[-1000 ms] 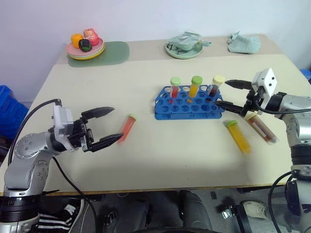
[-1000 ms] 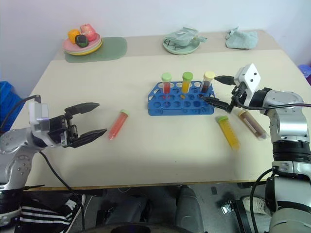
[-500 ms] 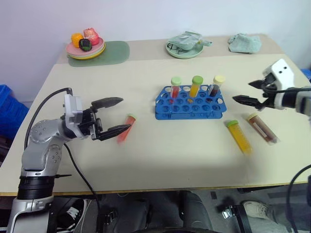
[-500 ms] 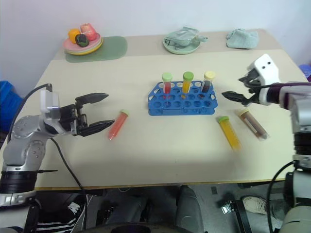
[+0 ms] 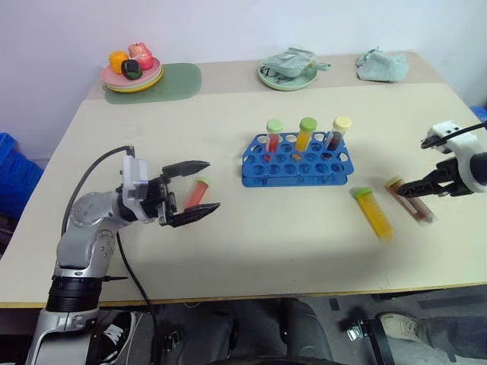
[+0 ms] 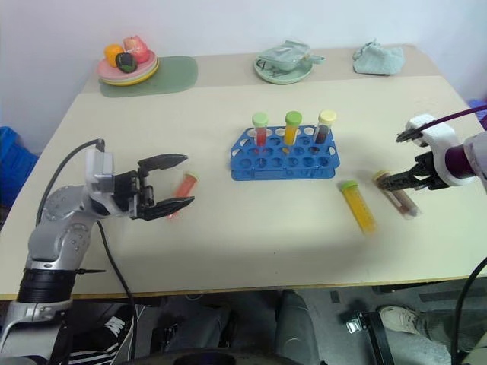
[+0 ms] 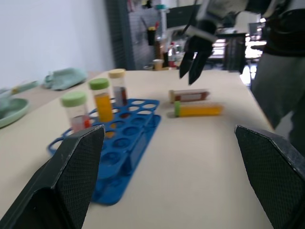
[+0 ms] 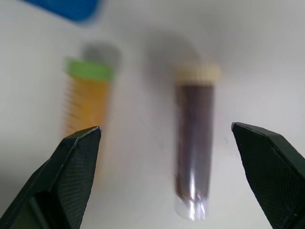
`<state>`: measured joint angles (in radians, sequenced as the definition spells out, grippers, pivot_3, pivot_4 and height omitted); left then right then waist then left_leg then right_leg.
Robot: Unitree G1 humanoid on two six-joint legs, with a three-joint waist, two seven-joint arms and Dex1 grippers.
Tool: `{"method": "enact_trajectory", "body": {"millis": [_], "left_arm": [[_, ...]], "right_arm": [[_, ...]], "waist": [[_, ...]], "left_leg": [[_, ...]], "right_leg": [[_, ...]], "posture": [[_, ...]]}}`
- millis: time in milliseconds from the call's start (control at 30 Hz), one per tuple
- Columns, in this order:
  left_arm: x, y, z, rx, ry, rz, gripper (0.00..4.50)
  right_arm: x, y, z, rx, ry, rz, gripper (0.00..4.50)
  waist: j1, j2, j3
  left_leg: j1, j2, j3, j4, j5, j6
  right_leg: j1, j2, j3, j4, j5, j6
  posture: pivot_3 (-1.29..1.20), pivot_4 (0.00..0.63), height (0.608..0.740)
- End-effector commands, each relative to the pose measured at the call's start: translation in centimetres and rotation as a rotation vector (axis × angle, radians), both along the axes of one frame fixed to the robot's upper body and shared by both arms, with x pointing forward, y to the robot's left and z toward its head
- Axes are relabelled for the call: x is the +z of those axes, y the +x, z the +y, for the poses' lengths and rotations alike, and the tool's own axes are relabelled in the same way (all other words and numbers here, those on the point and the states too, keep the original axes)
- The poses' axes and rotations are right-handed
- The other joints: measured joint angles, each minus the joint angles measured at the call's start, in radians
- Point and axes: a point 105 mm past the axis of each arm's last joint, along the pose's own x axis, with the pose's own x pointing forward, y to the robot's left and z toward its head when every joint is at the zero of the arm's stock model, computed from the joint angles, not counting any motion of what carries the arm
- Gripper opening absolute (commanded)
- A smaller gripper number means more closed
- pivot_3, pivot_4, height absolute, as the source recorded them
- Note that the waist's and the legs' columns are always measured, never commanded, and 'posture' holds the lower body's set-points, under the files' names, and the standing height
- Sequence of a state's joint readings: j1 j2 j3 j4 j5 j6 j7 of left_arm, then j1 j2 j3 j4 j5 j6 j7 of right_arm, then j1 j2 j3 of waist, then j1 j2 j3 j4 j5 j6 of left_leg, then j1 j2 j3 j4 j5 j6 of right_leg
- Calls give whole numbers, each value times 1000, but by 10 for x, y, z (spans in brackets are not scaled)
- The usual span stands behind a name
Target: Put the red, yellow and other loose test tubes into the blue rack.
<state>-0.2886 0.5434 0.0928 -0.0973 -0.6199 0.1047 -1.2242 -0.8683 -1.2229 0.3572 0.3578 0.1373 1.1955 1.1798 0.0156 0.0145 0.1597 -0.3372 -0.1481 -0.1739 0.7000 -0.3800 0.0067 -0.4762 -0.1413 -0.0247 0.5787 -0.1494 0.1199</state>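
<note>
Three capped tubes stand in the blue rack (image 6: 283, 156); a red tube (image 6: 183, 190) lies beneath the left gripper's (image 6: 175, 183) spread fingers — yellow (image 6: 357, 207) and brown (image 6: 397, 197) tubes lie by the open-fingered right gripper (image 6: 389, 160).

Glossy blue plastic rack (image 5: 297, 160), clear shiny plastic tubes (image 5: 374, 213), matt smooth cream tabletop (image 5: 266, 236).
</note>
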Motion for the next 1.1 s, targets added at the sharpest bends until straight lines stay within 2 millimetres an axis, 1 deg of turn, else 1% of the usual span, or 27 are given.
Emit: {"method": "enact_trajectory", "body": {"millis": [33,167,367,533,767,867,1033,1100], "left_arm": [[8,-6,-3,2,-2,-37,4462],[9,-13,-2,13,-4,-23,4462],[12,-23,0,13,12,-6,4462],[14,-25,0,24,10,0,4462],[14,-26,0,34,7,4,4462],[14,-25,-1,33,7,3,4500],[14,-25,-2,32,5,4,4500],[14,-26,-3,31,4,4,4500]], "right_arm": [[4,8,-11,-79,-28,-12,4500],[-3,15,-19,-111,-56,9,4500],[-13,25,-16,-112,-43,44,4500],[-25,26,-11,-124,-2,83,4500],[-33,24,-15,-130,-7,100,4500],[-37,23,-16,-135,-5,110,3668],[-38,23,-18,-117,-27,112,1147],[-39,23,-17,-108,-30,114,1147]], "waist": [[-1,0,0],[-2,0,0],[-1,0,0],[-1,0,0],[-2,0,0],[-2,0,0],[-2,0,0],[-2,0,0]], "left_leg": [[0,0,0,0,0,0],[0,2,3,-1,0,0],[0,3,5,-1,0,0],[0,3,5,0,0,0],[1,3,6,-1,0,0],[1,3,7,-1,0,0],[1,3,7,-1,0,0],[1,3,7,0,0,0]], "right_leg": [[-1,1,1,0,0,0],[-2,3,4,0,1,-1],[-3,5,7,0,2,-1],[-3,5,8,-1,3,-1],[-3,6,9,-1,3,-1],[-3,6,9,-1,3,-1],[-3,6,10,-1,3,-1],[-3,6,10,-1,3,-1]], "posture": [[0,150,740],[0,150,740],[0,150,740],[0,150,740],[0,150,740],[0,150,740],[0,150,740],[0,150,740]]}}
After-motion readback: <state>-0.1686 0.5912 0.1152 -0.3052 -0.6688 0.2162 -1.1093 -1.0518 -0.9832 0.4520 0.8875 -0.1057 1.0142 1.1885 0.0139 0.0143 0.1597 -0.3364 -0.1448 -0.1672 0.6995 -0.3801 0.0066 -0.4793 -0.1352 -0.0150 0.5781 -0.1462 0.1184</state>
